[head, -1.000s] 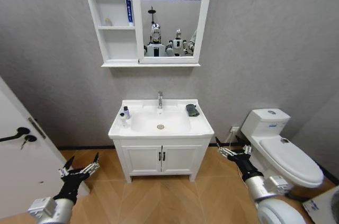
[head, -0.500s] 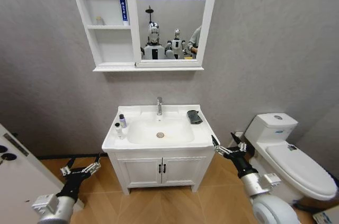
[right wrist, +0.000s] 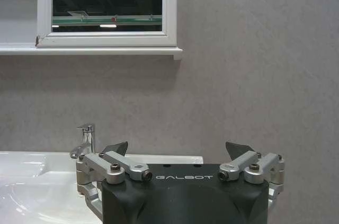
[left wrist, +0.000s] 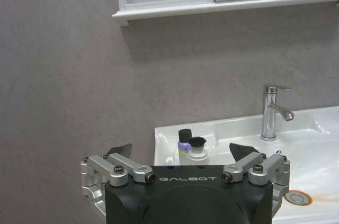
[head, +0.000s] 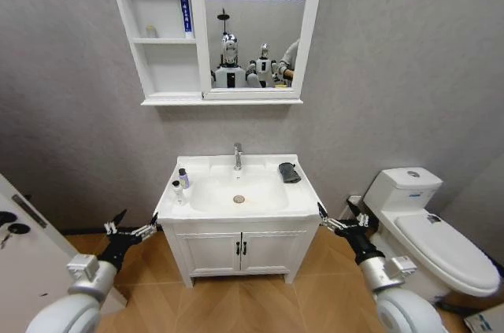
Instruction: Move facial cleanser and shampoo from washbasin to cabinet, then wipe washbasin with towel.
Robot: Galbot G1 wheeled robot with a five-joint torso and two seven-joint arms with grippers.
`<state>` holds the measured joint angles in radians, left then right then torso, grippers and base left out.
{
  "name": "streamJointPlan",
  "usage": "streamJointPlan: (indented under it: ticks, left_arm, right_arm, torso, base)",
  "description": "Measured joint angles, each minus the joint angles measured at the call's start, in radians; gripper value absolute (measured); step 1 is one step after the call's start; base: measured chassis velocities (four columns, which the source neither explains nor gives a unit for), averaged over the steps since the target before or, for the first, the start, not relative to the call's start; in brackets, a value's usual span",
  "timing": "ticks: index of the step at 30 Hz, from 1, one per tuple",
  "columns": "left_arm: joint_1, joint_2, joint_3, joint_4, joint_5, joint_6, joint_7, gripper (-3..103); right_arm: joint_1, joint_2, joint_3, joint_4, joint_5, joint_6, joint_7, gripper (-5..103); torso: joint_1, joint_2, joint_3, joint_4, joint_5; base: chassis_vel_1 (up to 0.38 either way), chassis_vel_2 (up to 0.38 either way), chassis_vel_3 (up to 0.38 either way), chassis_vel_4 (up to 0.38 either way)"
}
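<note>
Robot is facing the washbasin (head: 303,205), both arms hanging low.

Left gripper (head: 132,231) is hovering wide open, below and left of the washbasin; two small upright bottles (head: 181,184) are standing on its left rim, nearer this arm, up and to its right. Cabinet (head: 134,30) is hanging above, towel (head: 288,172) is lying on the right rim. Right gripper (head: 339,221) is waiting spread wide just off the right front corner, toilet (head: 429,231) beyond.

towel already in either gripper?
No. The towel lies on the washbasin rim right of the tap, while the left gripper and right gripper hang open and empty below it.
</note>
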<state>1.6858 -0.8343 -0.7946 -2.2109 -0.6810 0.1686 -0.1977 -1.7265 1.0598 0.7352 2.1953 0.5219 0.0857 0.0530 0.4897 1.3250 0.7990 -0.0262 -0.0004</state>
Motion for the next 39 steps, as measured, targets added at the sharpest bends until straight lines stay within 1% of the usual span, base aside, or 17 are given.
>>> streamJointPlan:
  ticks: [1,4,5,7,8,11,12,14,15,17,21,25,27,28,30,33,39]
  left_arm:
    - [0.000,0.000,0.000,0.000,0.000,0.000,0.000,100]
    - [-0.106,0.057,0.049,0.057,-0.060,0.024,-0.026,100]
    - [-0.106,0.057,0.049,0.057,-0.060,0.024,-0.026,100]
    - [-0.176,0.095,0.099,0.102,-0.105,0.041,-0.050,100]
    - [-0.176,0.095,0.099,0.102,-0.105,0.041,-0.050,100]
    - [-0.251,0.117,0.192,0.166,-0.124,0.051,-0.071,100]
    - [-0.251,0.117,0.192,0.166,-0.124,0.051,-0.071,100]
    - [-0.288,0.112,0.247,0.199,-0.125,0.052,-0.075,100]
    - [-0.288,0.112,0.247,0.199,-0.125,0.052,-0.075,100]
    - [-0.326,0.093,0.299,0.235,-0.110,0.049,-0.072,100]
    - [-0.350,0.077,0.331,0.264,-0.094,0.044,-0.060,100]
    - [-0.397,0.059,0.375,0.300,-0.078,0.037,-0.045,100]
    - [-0.444,0.046,0.408,0.326,-0.073,0.034,-0.040,100]
    - [-0.444,0.046,0.408,0.326,-0.073,0.034,-0.040,100]
    - [-0.493,0.033,0.444,0.356,-0.070,0.034,-0.039,100]
    - [-0.524,0.020,0.474,0.388,-0.060,0.032,-0.037,100]
    - [-0.573,-0.016,0.511,0.452,-0.044,0.026,-0.032,100]
  right_arm:
    - [0.000,0.000,0.000,0.000,0.000,0.000,0.000,100]
    - [-0.008,0.016,0.000,-0.001,-0.004,-0.006,0.000,100]
    - [-0.008,0.016,0.000,-0.001,-0.004,-0.006,0.000,100]
    - [-0.013,0.026,0.004,-0.001,-0.008,-0.009,0.000,100]
    - [-0.013,0.026,0.004,-0.001,-0.008,-0.009,0.000,100]
    - [-0.021,0.035,0.016,-0.003,-0.011,-0.010,0.002,100]
    - [-0.021,0.035,0.016,-0.003,-0.011,-0.010,0.002,100]
    - [-0.029,0.040,0.027,-0.004,-0.013,-0.010,0.002,100]
    - [-0.029,0.040,0.027,-0.004,-0.013,-0.010,0.002,100]
    - [-0.042,0.050,0.044,-0.009,-0.017,-0.010,0.002,100]
    - [-0.052,0.060,0.056,-0.014,-0.022,-0.010,0.002,100]
    - [-0.061,0.068,0.062,-0.017,-0.027,-0.009,0.002,100]
    - [-0.067,0.068,0.066,-0.017,-0.029,-0.009,0.002,100]
    - [-0.067,0.068,0.066,-0.017,-0.029,-0.009,0.002,100]
    - [-0.075,0.068,0.075,-0.017,-0.031,-0.008,0.002,100]
    - [-0.080,0.071,0.084,-0.017,-0.031,-0.006,0.001,100]
    - [-0.088,0.080,0.095,-0.018,-0.031,-0.001,0.000,100]
  torso:
    - [0.000,0.000,0.000,0.0000,0.0000]
    - [0.000,0.000,0.000,0.0000,-0.0001]
    - [0.000,0.000,0.000,0.0000,-0.0001]
    - [0.000,0.000,0.000,0.0001,0.0000]
    - [0.000,0.000,0.000,0.0001,0.0000]
    - [0.000,0.000,0.000,0.0000,0.0000]
    - [0.000,0.000,0.000,0.0000,0.0000]
    - [0.000,0.000,0.000,0.0001,0.0000]
    - [0.000,0.000,0.000,0.0001,0.0000]
    - [0.000,0.000,0.000,0.0001,-0.0001]
    - [0.000,0.000,0.000,0.0001,0.0000]
    - [0.000,0.000,0.000,0.0002,0.0001]
    - [0.000,0.000,0.000,0.0001,0.0001]
    - [0.000,0.000,0.000,0.0001,0.0001]
    - [0.000,0.000,0.000,0.0000,0.0001]
    - [0.000,0.000,0.000,0.0000,0.0002]
    - [0.000,0.000,0.000,0.0001,0.0000]
  base:
    - [0.000,0.000,0.000,0.000]
    - [0.000,0.000,0.000,0.000]
    - [0.000,0.000,0.000,0.000]
    - [0.000,0.000,0.000,0.000]
    - [0.000,0.000,0.000,0.000]
    - [0.000,0.000,0.000,0.000]
    - [0.000,0.000,0.000,0.000]
    - [0.000,0.000,0.000,0.000]
    - [0.000,0.000,0.000,0.000]
    - [0.000,0.000,0.000,0.000]
    - [0.000,0.000,0.000,0.000]
    - [0.000,0.000,0.000,0.000]
    - [0.000,0.000,0.000,0.000]
    - [0.000,0.000,0.000,0.000]
    - [0.000,0.000,0.000,0.000]
    - [0.000,0.000,0.000,0.000]
    - [0.000,0.000,0.000,0.000]
